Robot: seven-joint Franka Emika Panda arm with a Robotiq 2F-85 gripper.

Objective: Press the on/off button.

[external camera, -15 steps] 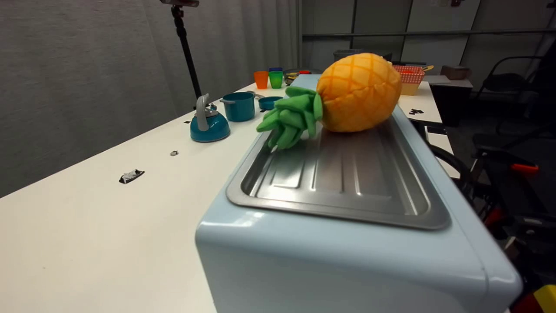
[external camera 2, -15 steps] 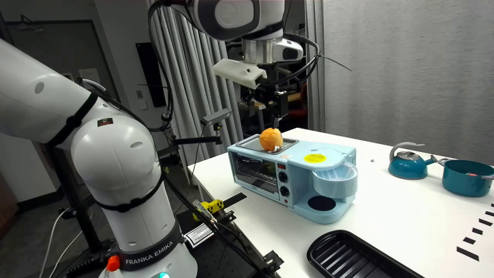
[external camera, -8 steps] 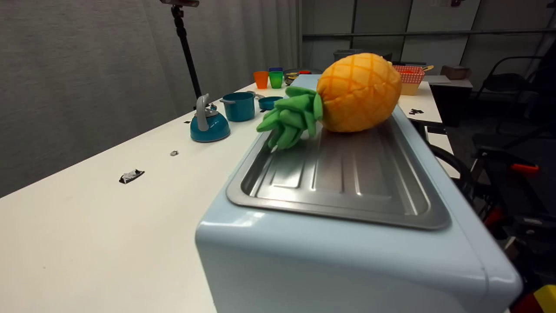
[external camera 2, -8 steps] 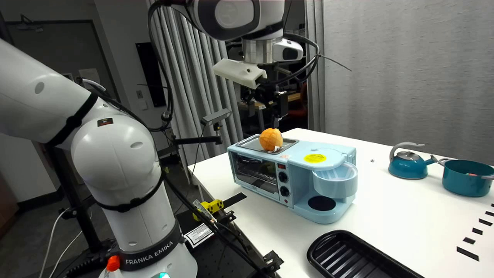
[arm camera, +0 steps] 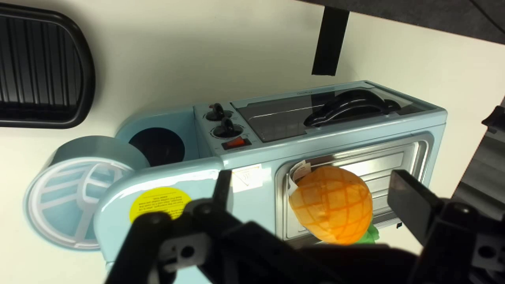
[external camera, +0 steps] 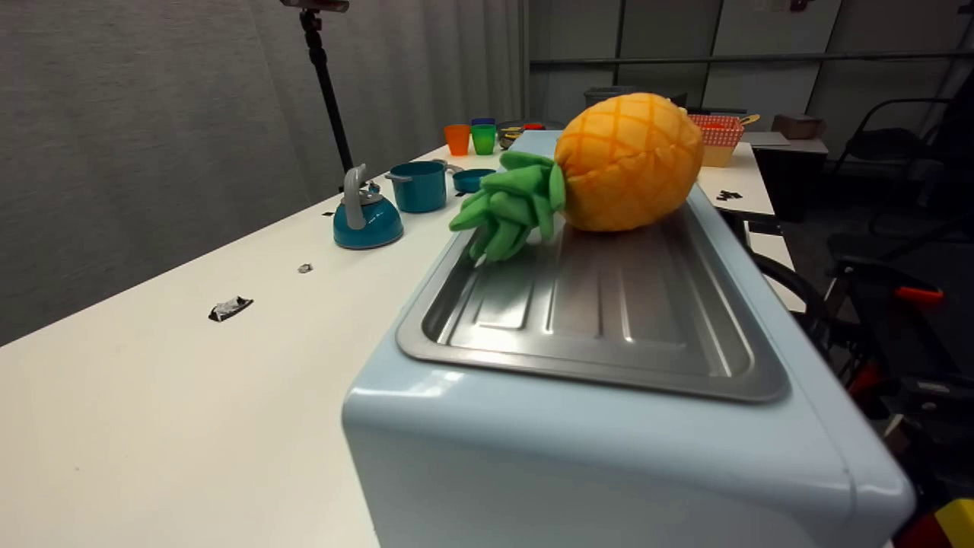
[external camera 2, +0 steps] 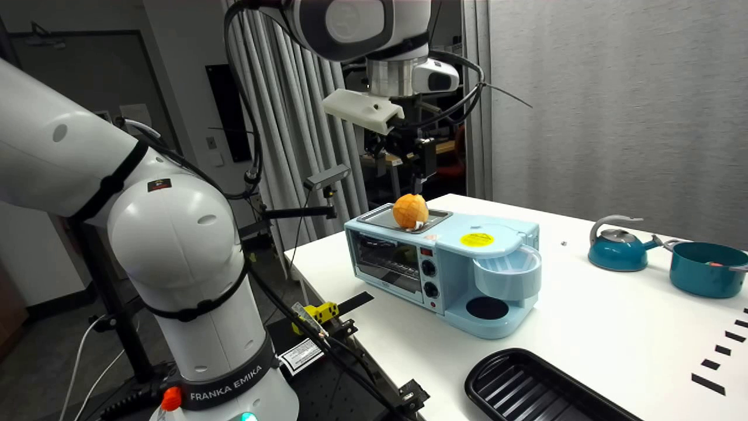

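Note:
The on/off button is a red rocker switch (arm camera: 236, 142) above two black knobs on the front panel of a light blue oven and coffee appliance (arm camera: 256, 215). The switch also shows in an exterior view (external camera 2: 426, 252), and the appliance shows in both exterior views (external camera 2: 453, 280) (external camera: 609, 457). My gripper (arm camera: 313, 183) is open and empty, pointing down above the appliance. In the wrist view its fingers frame a plush pineapple, with the switch up and left of it. The gripper (external camera 2: 416, 175) also shows above the appliance in an exterior view. Nothing touches the switch.
The orange plush pineapple (arm camera: 333, 205) lies on the metal tray (external camera: 593, 365) on top of the appliance. A black grill pan (external camera 2: 543, 386) lies on the table in front. A teal kettle (external camera 2: 618, 251) and teal pot (external camera 2: 707, 272) stand beyond. A black oven door handle (arm camera: 351, 104) sticks out.

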